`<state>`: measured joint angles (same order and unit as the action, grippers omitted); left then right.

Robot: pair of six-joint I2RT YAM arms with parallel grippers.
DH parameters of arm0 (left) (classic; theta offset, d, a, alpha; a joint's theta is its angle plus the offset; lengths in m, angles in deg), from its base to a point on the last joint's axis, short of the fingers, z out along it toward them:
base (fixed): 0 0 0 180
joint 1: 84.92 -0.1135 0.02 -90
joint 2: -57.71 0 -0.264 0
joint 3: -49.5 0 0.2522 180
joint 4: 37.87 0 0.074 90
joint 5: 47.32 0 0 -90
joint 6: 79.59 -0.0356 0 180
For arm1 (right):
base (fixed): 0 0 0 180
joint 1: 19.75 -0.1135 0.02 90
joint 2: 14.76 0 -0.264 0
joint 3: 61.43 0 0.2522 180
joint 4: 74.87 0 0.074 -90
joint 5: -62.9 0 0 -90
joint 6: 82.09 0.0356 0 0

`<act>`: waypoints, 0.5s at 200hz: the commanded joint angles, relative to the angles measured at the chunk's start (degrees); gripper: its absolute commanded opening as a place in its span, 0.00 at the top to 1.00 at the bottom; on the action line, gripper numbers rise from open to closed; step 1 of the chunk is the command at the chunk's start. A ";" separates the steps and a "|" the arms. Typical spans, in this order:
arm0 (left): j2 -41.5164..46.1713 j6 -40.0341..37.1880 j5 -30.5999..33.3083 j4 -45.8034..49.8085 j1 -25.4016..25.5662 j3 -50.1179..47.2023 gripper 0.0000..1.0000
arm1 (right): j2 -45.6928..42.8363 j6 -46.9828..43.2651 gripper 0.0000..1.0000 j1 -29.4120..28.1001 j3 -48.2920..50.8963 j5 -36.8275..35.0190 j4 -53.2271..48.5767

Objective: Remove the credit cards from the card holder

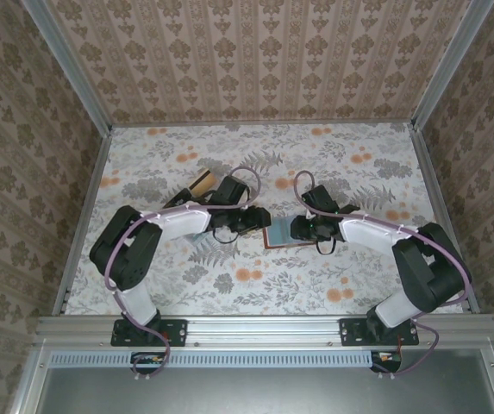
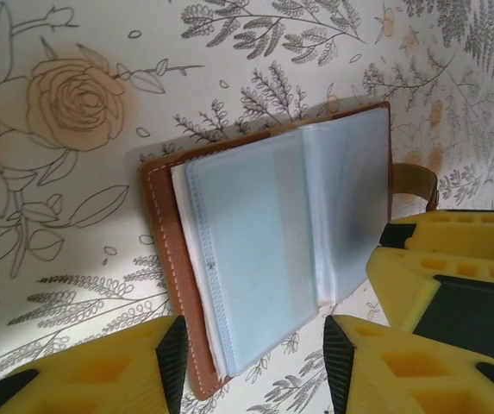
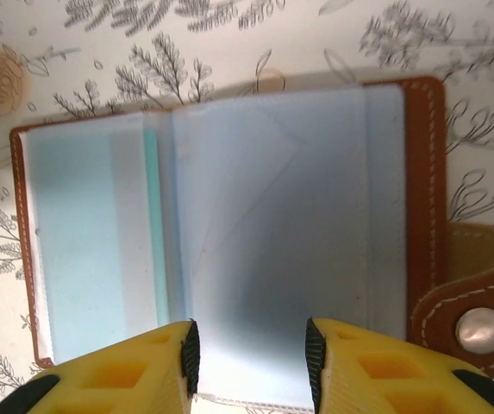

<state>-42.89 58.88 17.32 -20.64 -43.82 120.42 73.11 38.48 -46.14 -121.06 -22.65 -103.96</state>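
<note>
The left gripper (image 2: 255, 366), jaws parted wide, is at the left edge of the open reddish-brown leather card holder (image 2: 165, 224) at frame centre. The right gripper (image 3: 251, 362) is equally wide over its grey-blue pockets (image 3: 264, 216). Both arms bend inward over the floral table (image 1: 315, 285).

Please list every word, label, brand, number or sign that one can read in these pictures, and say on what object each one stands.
None can be read.
The open card holder shows plain leather, its translucent pockets show no print, and its snap button looks blank.
The tan card on the table is too small to read in the top view.
</note>
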 commanded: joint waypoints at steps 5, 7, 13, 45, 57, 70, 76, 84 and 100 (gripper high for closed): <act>-1.35 1.35 -1.50 -1.53 0.69 2.01 0.52 | 0.24 -2.72 0.59 1.55 -2.10 -2.26 -3.88; -1.42 1.41 -1.55 -1.53 0.77 2.10 0.52 | 0.40 -2.84 0.59 1.66 -2.12 -2.32 -3.91; -1.53 1.55 -1.46 -1.58 0.82 2.18 0.52 | 0.86 -3.18 0.59 1.91 -2.21 -2.22 -3.99; -1.89 1.87 -1.66 -1.78 1.07 2.32 0.52 | 1.85 -4.23 0.59 2.55 -1.56 -3.50 -3.81; -2.05 1.81 -1.81 -1.83 1.11 2.49 0.52 | 2.04 -4.36 0.59 2.78 -0.92 -3.59 -3.19; -2.34 1.97 -1.99 -1.87 1.17 2.66 0.52 | 2.75 -4.24 0.59 2.82 -0.33 -2.96 -2.71; -2.65 2.19 -2.37 -2.23 1.17 2.69 0.52 | 3.14 -3.97 0.59 2.82 0.01 -2.68 -2.37; -2.97 2.48 -2.89 -2.62 1.26 2.85 0.52 | 3.65 -3.47 0.60 2.79 0.53 -2.33 -1.93; -3.72 2.86 -3.58 -3.01 1.35 3.17 0.52 | 3.62 -1.85 0.60 2.84 2.01 -1.12 -0.71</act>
<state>-45.07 60.43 15.83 -22.13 -42.94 121.73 75.71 35.27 -43.56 -121.56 -24.16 -105.05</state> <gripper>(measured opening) 0.481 0.402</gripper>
